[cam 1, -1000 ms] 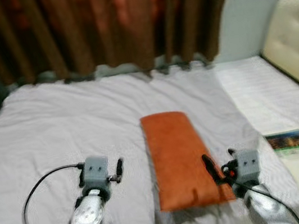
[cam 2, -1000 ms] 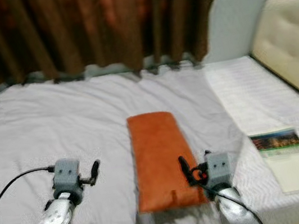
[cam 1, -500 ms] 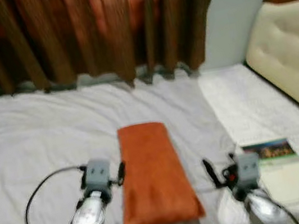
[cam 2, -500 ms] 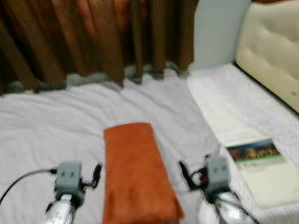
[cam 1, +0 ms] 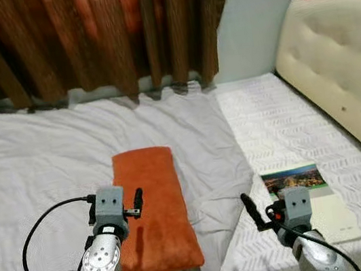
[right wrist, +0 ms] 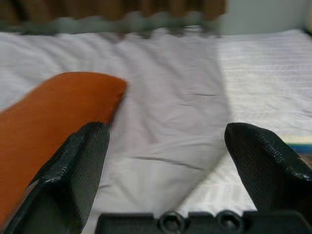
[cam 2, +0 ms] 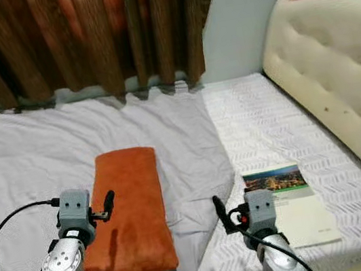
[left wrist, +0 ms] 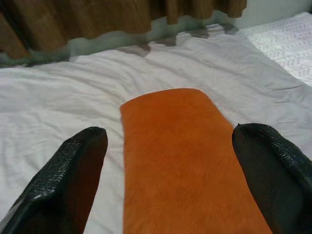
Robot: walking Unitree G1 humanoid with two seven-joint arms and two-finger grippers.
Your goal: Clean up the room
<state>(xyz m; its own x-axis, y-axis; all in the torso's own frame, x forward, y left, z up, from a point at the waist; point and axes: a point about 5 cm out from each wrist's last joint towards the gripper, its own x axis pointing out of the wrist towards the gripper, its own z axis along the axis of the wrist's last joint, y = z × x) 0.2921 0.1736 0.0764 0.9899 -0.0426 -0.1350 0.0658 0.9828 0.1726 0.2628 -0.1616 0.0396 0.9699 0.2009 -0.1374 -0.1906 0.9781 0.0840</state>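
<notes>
Approach stage — nothing grasped yet. The orange cushion [cam 1: 152,211] lies on the grey sheet [cam 1: 33,159] at the bed's near edge, lengthwise toward the curtain [cam 1: 82,37]. The left gripper [left wrist: 170,180] hangs above it, fingers spread wide and empty. The right gripper [right wrist: 165,170], likewise spread and empty, hovers just beside the booklet [cam 1: 309,203] near the headboard [cam 1: 335,70]. Next move, by my judgement: lower the left gripper onto the cushion's near end.

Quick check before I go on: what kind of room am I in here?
Most likely a bedroom. A bed with a rumpled grey sheet and a cream tufted headboard stands before brown curtains; an orange pillow and a booklet lie on it.
</notes>
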